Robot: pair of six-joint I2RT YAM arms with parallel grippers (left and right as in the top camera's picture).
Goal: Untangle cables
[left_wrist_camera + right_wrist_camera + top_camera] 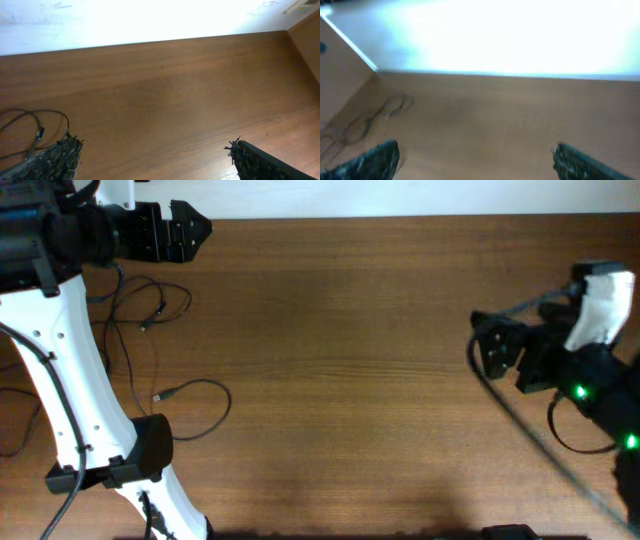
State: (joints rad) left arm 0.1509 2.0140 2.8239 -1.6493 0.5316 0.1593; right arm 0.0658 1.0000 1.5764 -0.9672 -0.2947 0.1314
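The cables (150, 340) are thin black cords lying as loose loops on the wooden table at the left, with small plug ends near the top and middle. My left gripper (190, 230) is open and empty at the table's far left edge, above the cables. A loop of cable with a plug (37, 130) shows at the left of the left wrist view, beside my open left fingers (155, 160). My right gripper (487, 345) is open and empty at the right side, far from the cables. The cables show faint and blurred at the left of the right wrist view (375, 115).
The white left arm (70, 390) stands over part of the cables at the left edge. The right arm's own thicker black cables (540, 435) trail at the right. A white wall runs along the table's far edge.
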